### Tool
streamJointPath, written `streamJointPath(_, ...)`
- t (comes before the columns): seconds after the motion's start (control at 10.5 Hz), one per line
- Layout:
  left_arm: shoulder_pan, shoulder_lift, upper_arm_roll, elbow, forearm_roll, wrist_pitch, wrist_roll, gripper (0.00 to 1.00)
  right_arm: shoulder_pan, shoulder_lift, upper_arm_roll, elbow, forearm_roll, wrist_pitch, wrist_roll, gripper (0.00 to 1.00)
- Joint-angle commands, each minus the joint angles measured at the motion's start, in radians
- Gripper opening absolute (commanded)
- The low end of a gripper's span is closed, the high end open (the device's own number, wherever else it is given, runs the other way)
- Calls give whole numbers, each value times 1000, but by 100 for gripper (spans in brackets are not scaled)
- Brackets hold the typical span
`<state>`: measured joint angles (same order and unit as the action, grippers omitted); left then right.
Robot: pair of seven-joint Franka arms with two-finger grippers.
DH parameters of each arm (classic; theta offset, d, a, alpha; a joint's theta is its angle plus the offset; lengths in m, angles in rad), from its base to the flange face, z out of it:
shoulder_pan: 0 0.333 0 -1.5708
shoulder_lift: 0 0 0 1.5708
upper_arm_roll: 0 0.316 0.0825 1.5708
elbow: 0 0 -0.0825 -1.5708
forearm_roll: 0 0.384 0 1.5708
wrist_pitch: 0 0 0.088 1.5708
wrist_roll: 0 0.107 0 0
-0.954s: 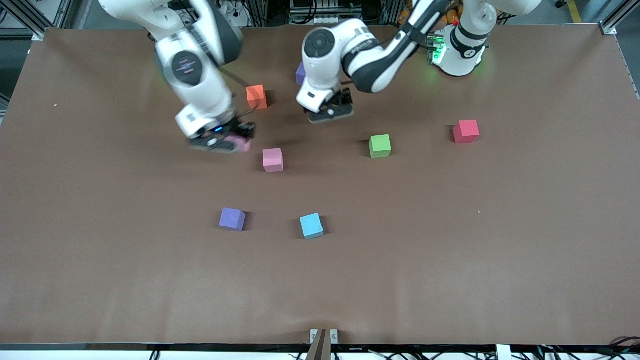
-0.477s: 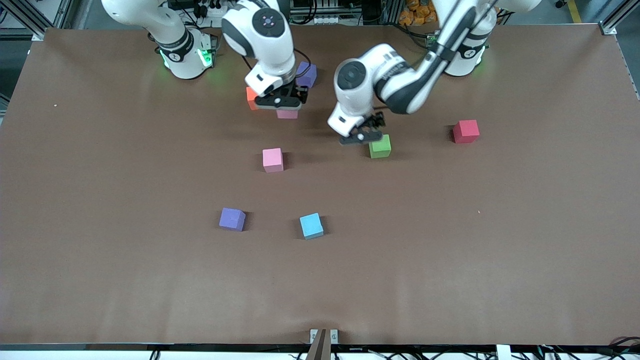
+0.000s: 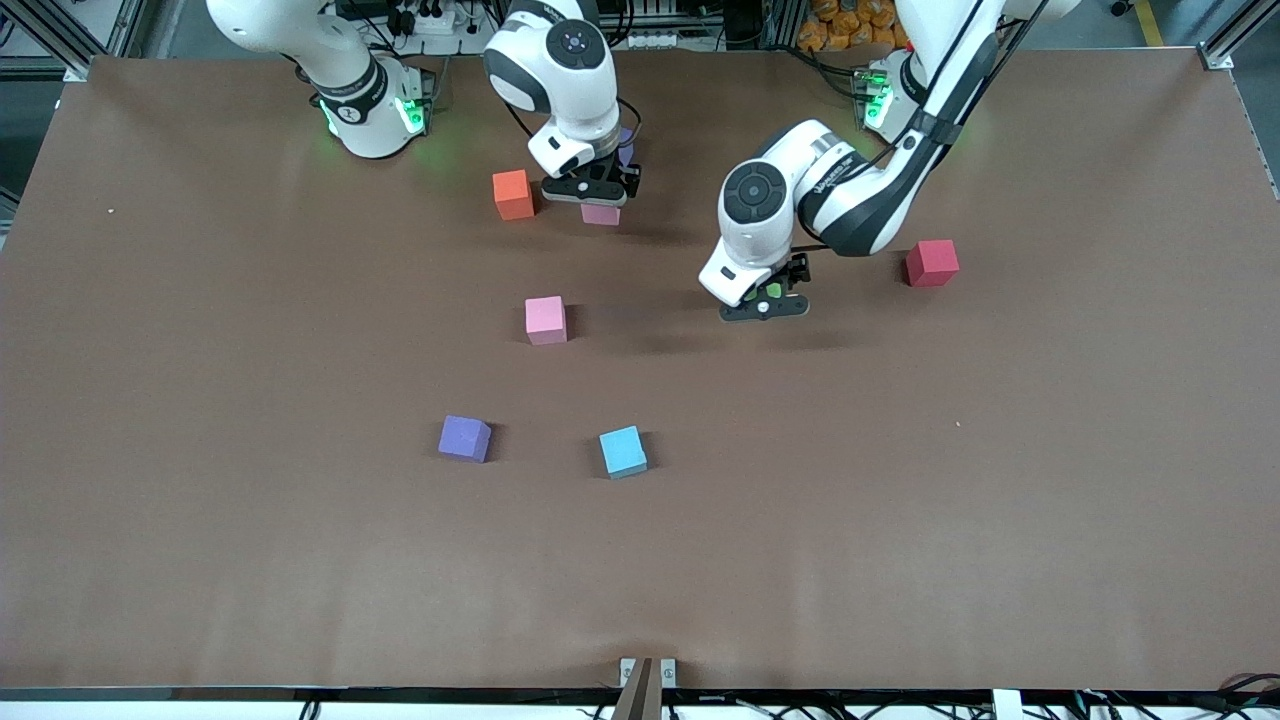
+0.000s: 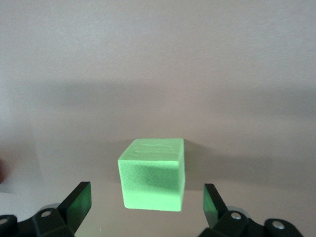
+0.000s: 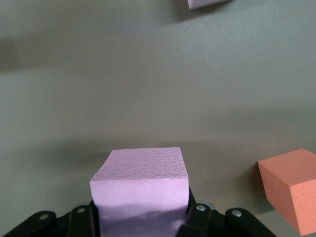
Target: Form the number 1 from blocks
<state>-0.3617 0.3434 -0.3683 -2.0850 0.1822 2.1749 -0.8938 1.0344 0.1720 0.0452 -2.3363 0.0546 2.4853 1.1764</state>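
Note:
My right gripper is shut on a pink block, low over the table beside the orange block. A purple block is mostly hidden by that arm. My left gripper hangs open over the green block. The block lies between its two fingers, apart from both. In the front view only a sliver of green shows. On the table lie a second pink block, another purple block, a blue block and a red block.
The brown table spreads wide nearer the front camera than the blocks. Both arm bases stand along its edge farthest from that camera.
My right gripper carried its pink block past the orange block, toward the partly hidden purple one. My left gripper swung toward the left arm's end and came down over the green block.

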Motion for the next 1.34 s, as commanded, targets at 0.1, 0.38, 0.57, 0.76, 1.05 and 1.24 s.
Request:
streamJointPath(0.1, 26, 3, -18, -44, 10, 66, -76, 100, 6, -11, 28, -58, 4, 33, 48, 54)
streamJointPath(0.38, 10, 8, -18, -124, 19, 235, -172, 100, 52, 18, 35, -63, 2, 73, 69, 54)
streamJointPath(0.57, 12, 9, -18, -127, 25, 230, -166, 100, 78, 37, 35, -63, -1, 95, 74, 54)
streamJointPath(0.76, 13, 11, -18, -127, 25, 227, -160, 100, 88, 43, 35, -63, -8, 99, 83, 54)
streamJointPath(1.05, 20, 35, -15, -124, 29, 229, -157, 100, 119, 52, 35, -63, -13, 101, 97, 54)
streamJointPath(1.24, 23, 42, -15, -124, 29, 227, -155, 100, 133, 61, 35, -60, -22, 106, 112, 54)
